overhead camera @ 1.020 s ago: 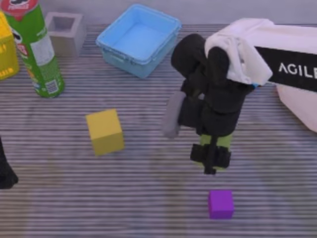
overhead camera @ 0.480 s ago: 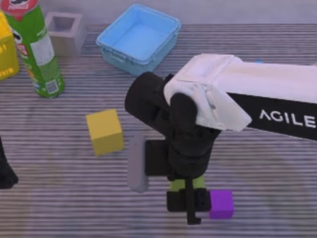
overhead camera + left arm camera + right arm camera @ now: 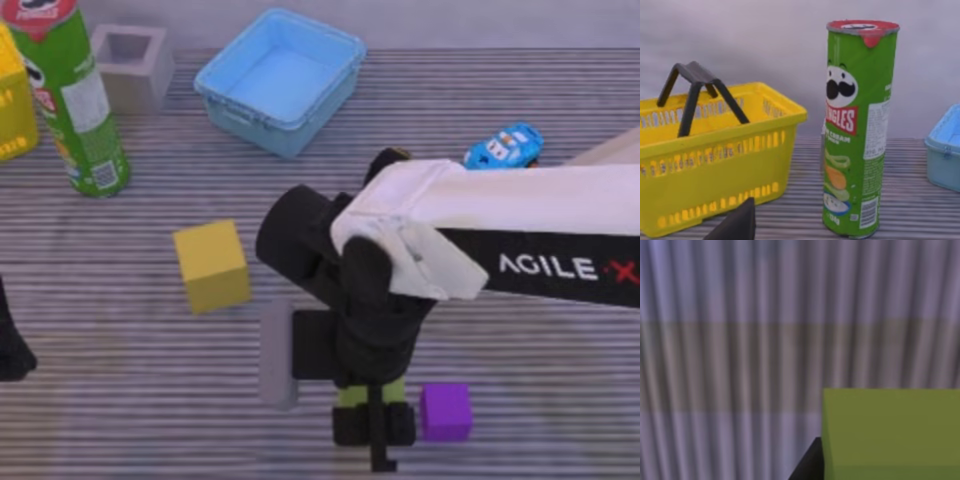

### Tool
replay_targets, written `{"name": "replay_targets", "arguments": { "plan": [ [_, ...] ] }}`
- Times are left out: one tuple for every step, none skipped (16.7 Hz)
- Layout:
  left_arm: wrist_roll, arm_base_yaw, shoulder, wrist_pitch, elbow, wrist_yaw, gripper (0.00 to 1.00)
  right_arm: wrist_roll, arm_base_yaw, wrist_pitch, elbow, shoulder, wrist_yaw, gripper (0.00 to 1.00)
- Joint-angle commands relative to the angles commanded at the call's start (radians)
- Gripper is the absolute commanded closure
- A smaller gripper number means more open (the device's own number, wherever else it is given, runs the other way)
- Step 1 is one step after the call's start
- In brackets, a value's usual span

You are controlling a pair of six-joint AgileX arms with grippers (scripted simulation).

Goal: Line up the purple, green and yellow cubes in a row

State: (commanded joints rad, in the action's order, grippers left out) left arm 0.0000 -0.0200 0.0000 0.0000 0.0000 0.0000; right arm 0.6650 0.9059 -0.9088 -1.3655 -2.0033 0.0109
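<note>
My right gripper (image 3: 373, 426) is shut on the green cube (image 3: 372, 392), low over the table near the front edge. The purple cube (image 3: 445, 412) sits just to the right of the gripper, very close to it. Farther left and back, the yellow cube (image 3: 211, 265) rests alone on the table. In the right wrist view the green cube (image 3: 890, 432) fills the lower corner beside one dark finger (image 3: 811, 463), with striped table beyond. Most of the green cube is hidden under the arm in the top view. My left arm (image 3: 10, 345) is parked at the table's left edge.
A light blue tub (image 3: 280, 80) stands at the back, with a hollow grey block (image 3: 128, 62), a green crisps can (image 3: 70, 110) and a yellow basket (image 3: 12, 100) at the back left. A blue toy car (image 3: 503, 147) lies behind the right arm.
The right arm carried the green cube from mid-table toward the front and left, ending beside the purple cube. The toy car came into view. The left arm stayed still.
</note>
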Motion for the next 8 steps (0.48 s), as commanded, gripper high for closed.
{"name": "replay_targets", "arguments": {
  "plan": [
    [0.000,0.000,0.000,0.000,0.000,0.000,0.00,0.000,0.000,0.037,0.025,-0.013,0.000,1.00],
    [0.000,0.000,0.000,0.000,0.000,0.000,0.00,0.000,0.001,0.064,0.045,-0.024,0.000,1.00],
    [0.000,0.000,0.000,0.000,0.000,0.000,0.00,0.000,0.002,0.080,0.058,-0.032,0.000,1.00],
    [0.000,0.000,0.000,0.000,0.000,0.000,0.00,0.000,0.002,0.086,0.063,-0.034,0.000,1.00],
    [0.000,0.000,0.000,0.000,0.000,0.000,0.00,0.000,0.002,0.086,0.063,-0.034,0.000,1.00],
    [0.000,0.000,0.000,0.000,0.000,0.000,0.00,0.000,0.002,0.086,0.063,-0.034,0.000,1.00],
    [0.000,0.000,0.000,0.000,0.000,0.000,0.00,0.000,0.002,0.086,0.063,-0.034,0.000,1.00],
    [0.000,0.000,0.000,0.000,0.000,0.000,0.00,0.000,0.002,0.086,0.063,-0.034,0.000,0.92]
  ]
}}
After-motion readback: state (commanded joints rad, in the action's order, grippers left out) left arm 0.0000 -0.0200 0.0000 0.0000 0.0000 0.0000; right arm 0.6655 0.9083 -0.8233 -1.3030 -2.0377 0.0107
